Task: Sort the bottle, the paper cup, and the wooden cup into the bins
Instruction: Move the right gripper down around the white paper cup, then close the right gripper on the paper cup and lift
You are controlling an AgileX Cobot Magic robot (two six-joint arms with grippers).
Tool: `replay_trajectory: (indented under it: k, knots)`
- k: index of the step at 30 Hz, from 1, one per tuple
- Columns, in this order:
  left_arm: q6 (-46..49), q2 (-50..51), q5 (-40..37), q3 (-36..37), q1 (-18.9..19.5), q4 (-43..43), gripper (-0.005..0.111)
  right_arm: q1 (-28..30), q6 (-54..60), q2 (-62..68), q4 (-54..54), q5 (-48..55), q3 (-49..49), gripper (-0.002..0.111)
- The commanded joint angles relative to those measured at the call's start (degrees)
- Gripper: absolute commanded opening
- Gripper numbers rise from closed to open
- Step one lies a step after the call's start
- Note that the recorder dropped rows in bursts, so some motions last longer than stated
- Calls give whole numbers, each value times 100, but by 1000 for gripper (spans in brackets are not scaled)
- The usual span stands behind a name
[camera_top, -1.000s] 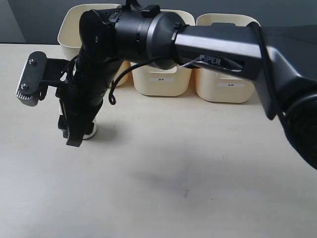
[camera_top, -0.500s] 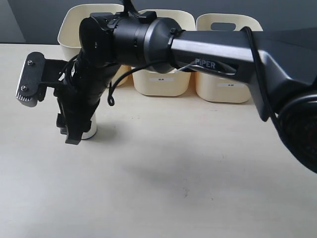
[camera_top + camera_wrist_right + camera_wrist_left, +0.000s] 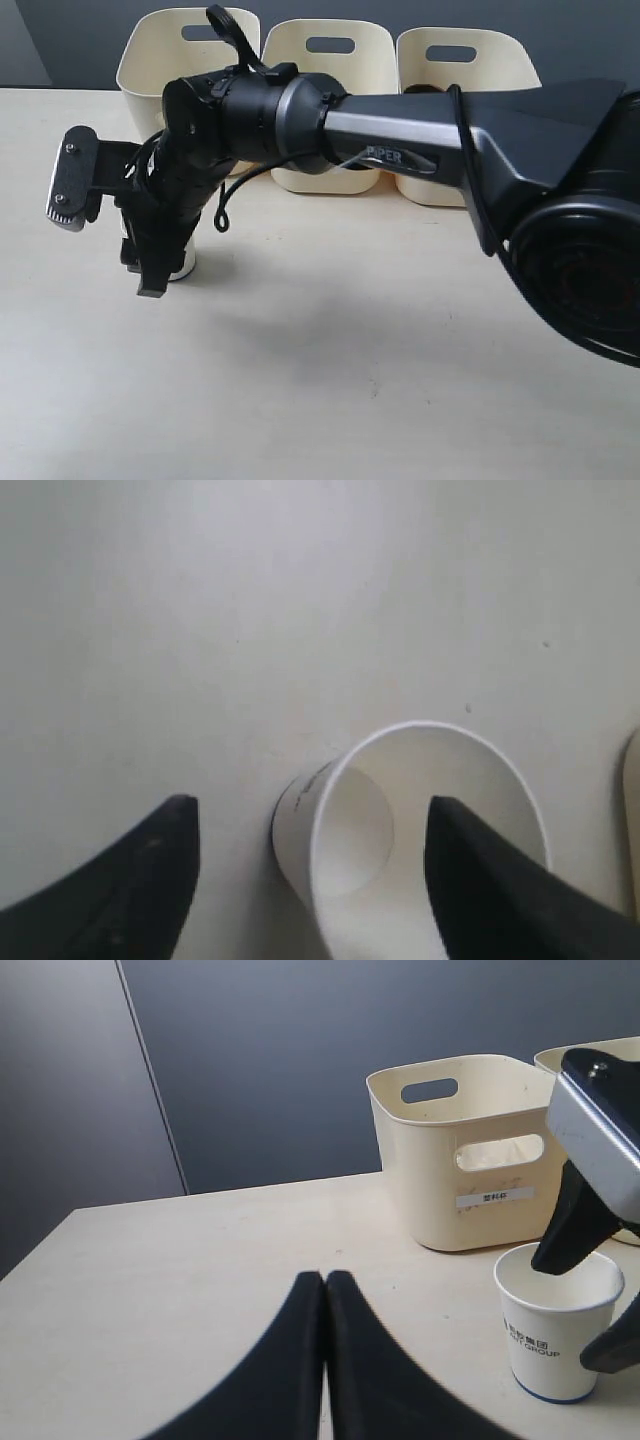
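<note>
The white paper cup (image 3: pixel 183 268) stands upright on the table in front of the left bin (image 3: pixel 150 60). My right gripper (image 3: pixel 145 275) has reached across to it and hangs over it, open. In the right wrist view the gripper (image 3: pixel 310 802) has one finger (image 3: pixel 490 880) over the paper cup's (image 3: pixel 420 830) mouth and the other outside its wall. My left gripper (image 3: pixel 325 1278) is shut and empty, low over the table, short of the paper cup (image 3: pixel 555 1340). The bottle is out of view, and the wooden cup is in the right bin, partly behind my right arm.
Three cream bins line the table's back edge: the left one (image 3: pixel 470 1150), the middle one (image 3: pixel 320 178) and the right one (image 3: pixel 470 60). The right arm (image 3: pixel 400 150) stretches across in front of them. A dark wall rises behind the table.
The right arm has shifted slightly and its wrist has dropped a little over the paper cup. The cup has stayed in place.
</note>
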State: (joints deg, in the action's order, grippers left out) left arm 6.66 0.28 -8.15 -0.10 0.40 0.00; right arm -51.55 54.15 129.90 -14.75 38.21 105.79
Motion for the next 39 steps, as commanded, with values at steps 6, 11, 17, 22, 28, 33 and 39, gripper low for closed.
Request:
replay_trajectory:
  k: [6,11,17,22,28,33,39]
  knots:
    - [-8,-28,41,10,3,0,0,227,-23,79,-192,-279,20,62]
    - [-8,-28,41,10,3,0,0,240,-23,192,-225,-180,20,60]
    - [-8,-28,41,10,3,0,0,240,-23,293,-225,-154,20,58]
    - [-8,-28,41,10,3,0,0,240,-23,294,-225,-107,20,39]
    - [-8,-28,41,10,3,0,0,240,-6,294,-121,176,20,0]
    - [-8,-28,41,10,3,0,0,240,-17,282,77,214,20,-1]
    - [-8,-28,41,10,3,0,0,178,-88,18,359,29,20,-1]
